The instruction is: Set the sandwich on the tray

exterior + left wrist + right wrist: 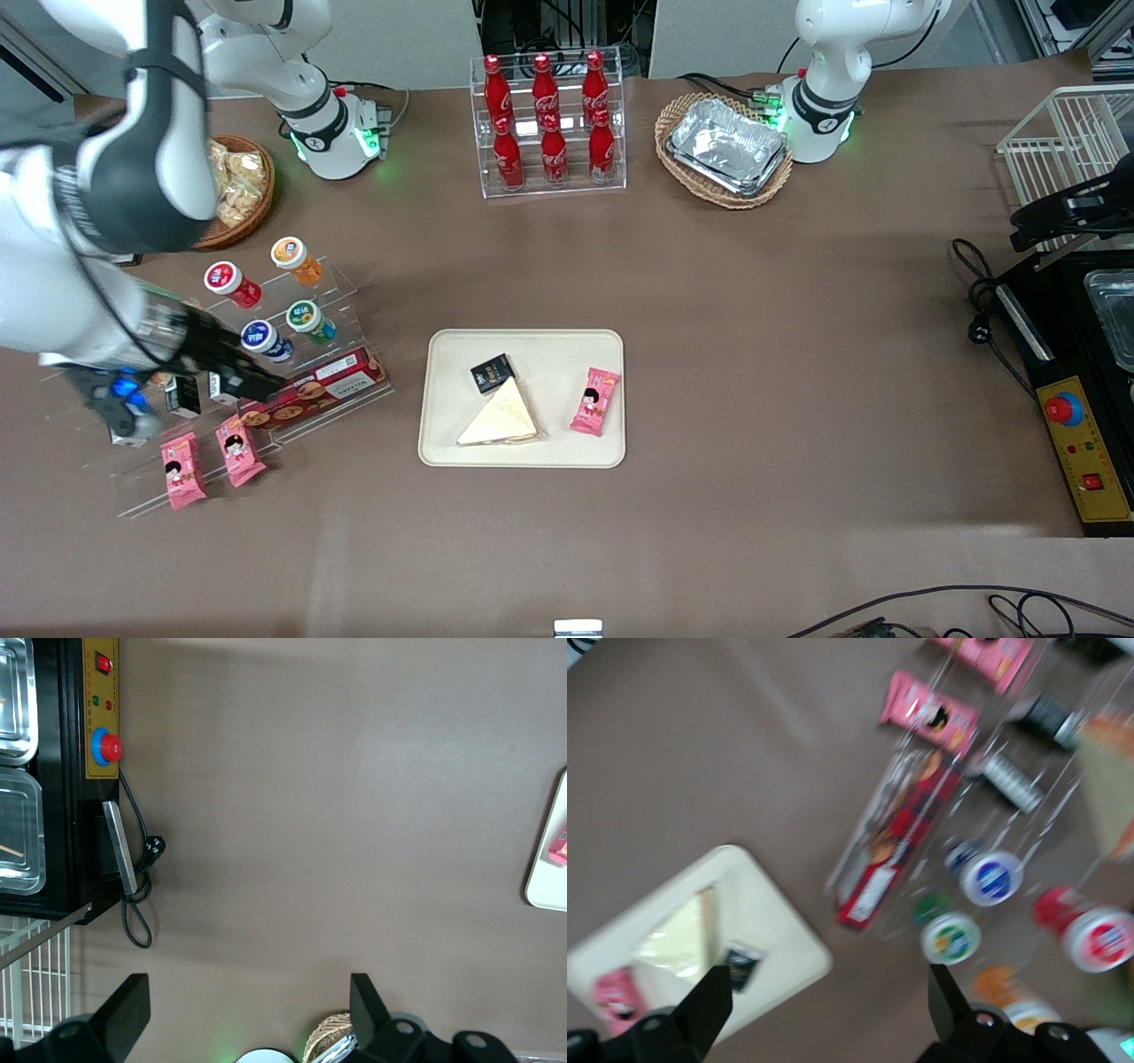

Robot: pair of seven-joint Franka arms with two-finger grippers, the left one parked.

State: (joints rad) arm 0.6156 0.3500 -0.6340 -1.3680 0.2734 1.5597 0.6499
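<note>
Sandwich: we see the sandwich (499, 416) lying flat on the tray (443, 443), pale face up. It sits near the middle, a bit toward the edge nearer the front camera.
Next to it: 1 small black packet (492, 372) touches its pointed tip. 1 pink snack pack (594, 401) lies on the tray too, just beside the sandwich but apart from it.
Tray: it rests flat on the brown table (753, 354), and nothing hangs over its rim.
Job: we think the job looks done, because the sandwich is fully inside the tray.
Gripper: the gripper (824, 992) is up in the air over the snack shelf (266, 381), well apart from the tray. Its 2 fingers are spread wide and hold nothing.
Under it: in the wrist view we see the red cookie box (899, 837) and little round-lid cups (992, 877) on the shelf.
How to do it well: we should keep the arm high so it does not bump the cups or the box. We should not go back near the tray, so the sandwich does not get pushed. Move slow and smooth to a rest spot.
</note>
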